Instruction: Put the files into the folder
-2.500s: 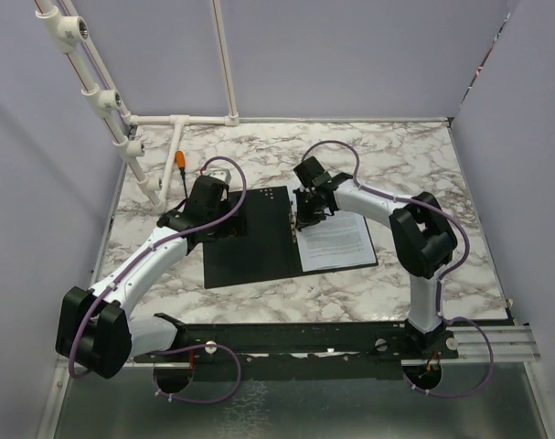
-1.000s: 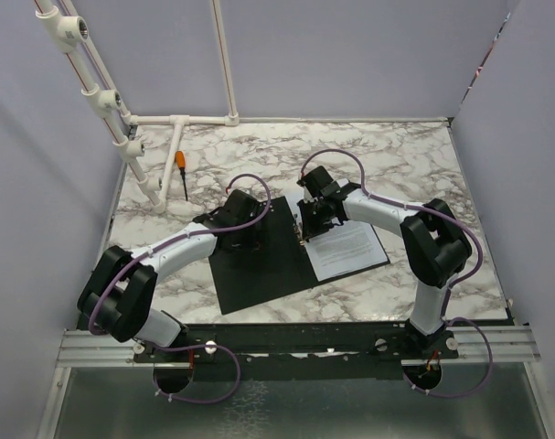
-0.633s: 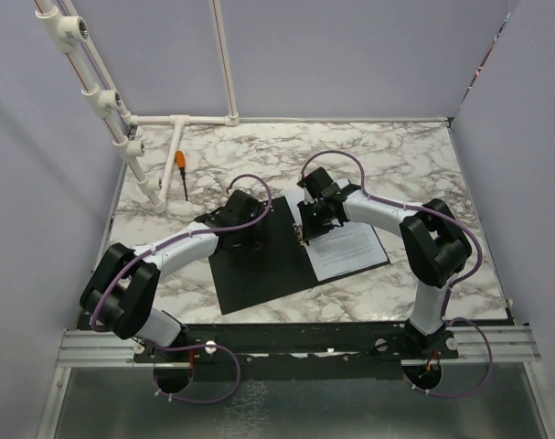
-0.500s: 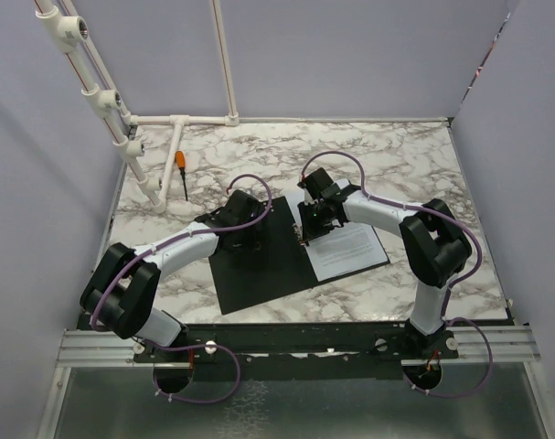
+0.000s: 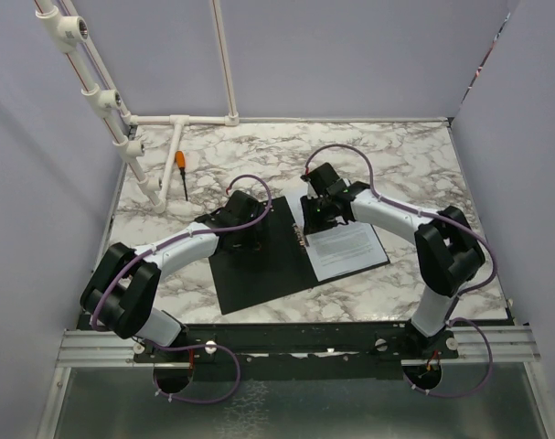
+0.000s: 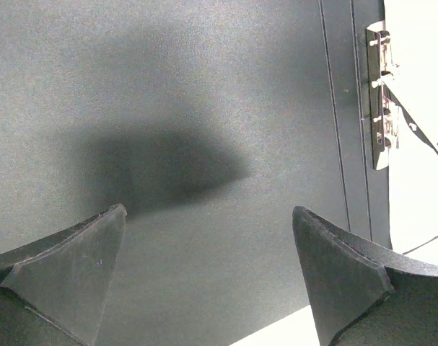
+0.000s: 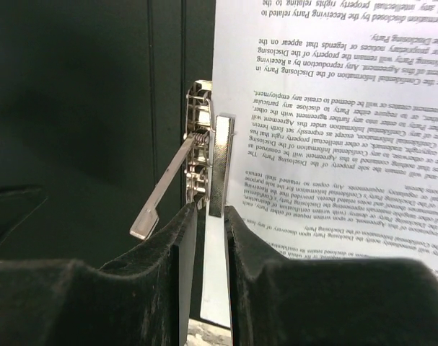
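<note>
Overhead: the folder [image 5: 259, 265] is lying open on the table [image 5: 396, 155], black inside facing up, with its far edge turned toward 11 o'clock. The sheets [image 5: 350, 247] are resting on the flap at 3 o'clock of the spine, their long edge running up to the clip [image 7: 197, 137].

You are holding the left gripper [image 6: 208, 216] over the bare flap at 9 o'clock of the spine, jaws spread wide with nothing between them. Its shadow is falling on the cover just ahead. Contact with the cover: cannot tell. It is probably parked there to stop the folder sliding while the other arm works.

The right gripper [image 7: 211, 209] is sitting at the near end of the clip, jaws almost together with a slim gap. The clip's lever [image 7: 164, 187] is standing up, slanting toward 7 o'clock in the wrist view. The flat metal bar [image 7: 220, 162] is lying along the paper's edge, its near end right at the mouth of the jaws. Pinched or merely in front: cannot tell.

The papers look placed but not locked down, since the lever is up.
</note>
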You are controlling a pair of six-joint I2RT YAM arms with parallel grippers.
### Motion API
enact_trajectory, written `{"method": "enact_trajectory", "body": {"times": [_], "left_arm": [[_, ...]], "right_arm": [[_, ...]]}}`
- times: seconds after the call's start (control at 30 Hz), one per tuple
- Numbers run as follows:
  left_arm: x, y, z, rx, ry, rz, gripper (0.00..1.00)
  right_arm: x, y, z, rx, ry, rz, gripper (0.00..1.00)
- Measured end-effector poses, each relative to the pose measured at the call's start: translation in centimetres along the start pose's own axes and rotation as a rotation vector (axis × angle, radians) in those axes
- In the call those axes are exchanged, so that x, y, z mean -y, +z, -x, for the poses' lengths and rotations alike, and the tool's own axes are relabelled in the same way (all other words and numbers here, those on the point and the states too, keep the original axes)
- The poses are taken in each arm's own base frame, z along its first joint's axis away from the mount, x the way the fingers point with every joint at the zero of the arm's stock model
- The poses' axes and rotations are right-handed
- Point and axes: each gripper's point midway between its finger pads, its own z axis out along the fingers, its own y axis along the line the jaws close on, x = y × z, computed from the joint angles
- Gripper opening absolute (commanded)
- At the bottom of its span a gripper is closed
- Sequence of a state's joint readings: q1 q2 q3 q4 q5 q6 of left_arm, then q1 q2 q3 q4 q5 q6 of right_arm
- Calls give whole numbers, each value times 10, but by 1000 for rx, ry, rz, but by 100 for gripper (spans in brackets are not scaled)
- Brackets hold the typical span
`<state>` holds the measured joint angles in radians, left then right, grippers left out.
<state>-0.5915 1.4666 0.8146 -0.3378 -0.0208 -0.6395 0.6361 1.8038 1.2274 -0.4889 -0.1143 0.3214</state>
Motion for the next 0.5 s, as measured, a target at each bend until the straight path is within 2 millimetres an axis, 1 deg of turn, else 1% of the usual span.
{"method": "enact_trajectory", "body": {"times": [0.17,0.3,0.5], "left_arm": [[-1,0,0,3,0,3,99],[-3,1,1,5,1,15,99],[-13,7,-8,-38,8,70,99]], "right_arm": [[-2,-22,11,46,-4,-10,27],[-7,-38,22,84,-8,-1,27],[-17,-55,37,125,-15,17,27]]}}
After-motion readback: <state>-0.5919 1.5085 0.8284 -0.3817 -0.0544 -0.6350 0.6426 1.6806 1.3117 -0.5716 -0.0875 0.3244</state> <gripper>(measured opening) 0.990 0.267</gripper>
